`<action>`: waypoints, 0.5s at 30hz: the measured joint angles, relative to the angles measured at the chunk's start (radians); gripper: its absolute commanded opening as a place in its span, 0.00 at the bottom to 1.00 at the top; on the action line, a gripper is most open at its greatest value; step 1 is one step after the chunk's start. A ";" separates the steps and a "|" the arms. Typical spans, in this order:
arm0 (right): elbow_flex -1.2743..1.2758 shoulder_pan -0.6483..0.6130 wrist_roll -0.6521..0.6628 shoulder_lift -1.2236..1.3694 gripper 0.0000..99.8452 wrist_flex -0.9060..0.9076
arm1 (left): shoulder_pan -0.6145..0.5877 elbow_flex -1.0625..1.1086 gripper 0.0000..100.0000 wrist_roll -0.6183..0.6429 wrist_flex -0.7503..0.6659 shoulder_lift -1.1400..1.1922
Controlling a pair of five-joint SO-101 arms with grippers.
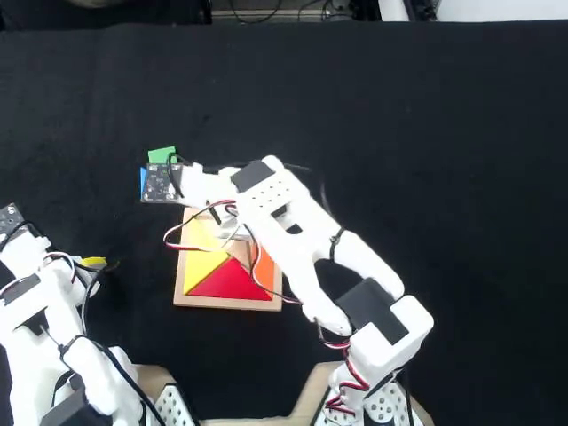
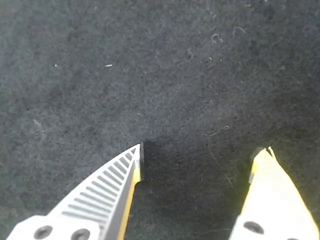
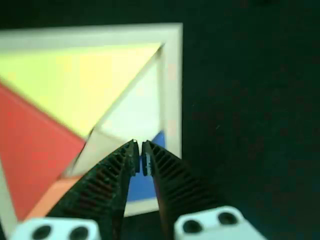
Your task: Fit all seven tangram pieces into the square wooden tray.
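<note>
Right tool [image 3: 139,146] is hovering, pinched nearly shut, over the blue piece [image 3: 141,189] in a tray [image 3: 172,75] corner. I am thinking a soft, flat push seats it. Left tool [image 2: 202,148] is hanging open.

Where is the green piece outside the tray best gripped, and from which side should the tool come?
The green piece lies flat on the black cloth, so probably come straight down from above and close the tool on its two side edges; the right arm crowds its near edge.
</note>
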 measured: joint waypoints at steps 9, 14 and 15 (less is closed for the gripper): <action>0.000 -0.020 -0.021 0.104 0.01 -0.029 | 0.000 0.000 0.34 0.000 0.000 0.000; 0.000 -0.017 -0.021 0.104 0.01 0.043 | 0.000 0.000 0.34 0.000 0.000 0.000; 0.002 -0.017 -0.021 0.104 0.01 0.057 | 0.000 0.000 0.34 0.000 0.000 0.000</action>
